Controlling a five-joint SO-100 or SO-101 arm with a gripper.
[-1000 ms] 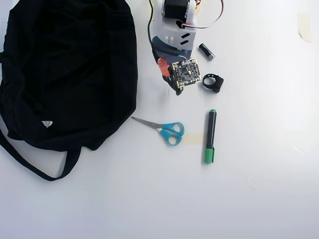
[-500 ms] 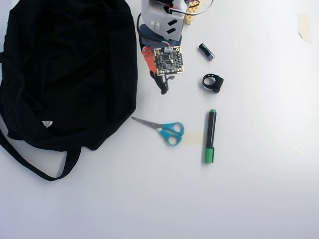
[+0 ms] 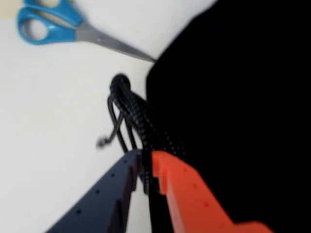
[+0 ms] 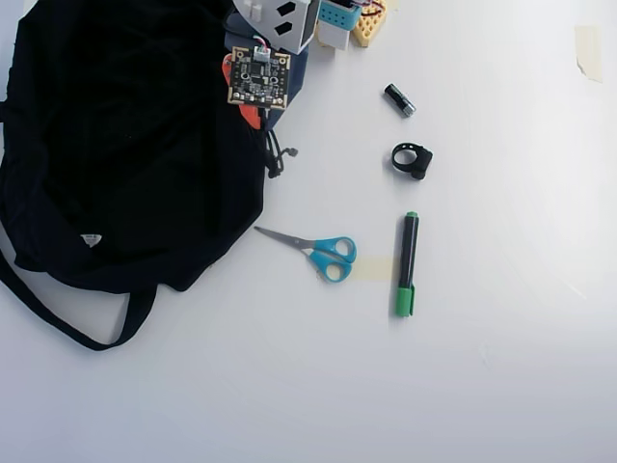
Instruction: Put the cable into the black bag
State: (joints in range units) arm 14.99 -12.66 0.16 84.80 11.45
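Note:
In the wrist view my gripper [image 3: 146, 160] is shut on the cable [image 3: 132, 109]. The coiled black cord is pinched between the dark blue finger [image 3: 121, 179] and the orange finger [image 3: 180, 189]. Its loops and metal-tipped plug hang beyond the tips. The black bag [image 3: 233, 97] fills the right of that view, right beside the cable. From overhead, the gripper [image 4: 260, 122] sits over the right edge of the large black bag [image 4: 135, 145]. The cable [image 4: 276, 154] dangles just off the fabric edge over the white table.
Blue-handled scissors [image 4: 321, 249] lie below the gripper, also in the wrist view [image 3: 53, 24]. A green marker [image 4: 408, 262], a black ring clip [image 4: 412, 159] and a small black cylinder [image 4: 399, 99] lie to the right. The bag strap [image 4: 58, 318] loops at lower left.
The gripper has carried the cable leftward and toward the top of the overhead view, from beside the ring clip to the bag's right edge.

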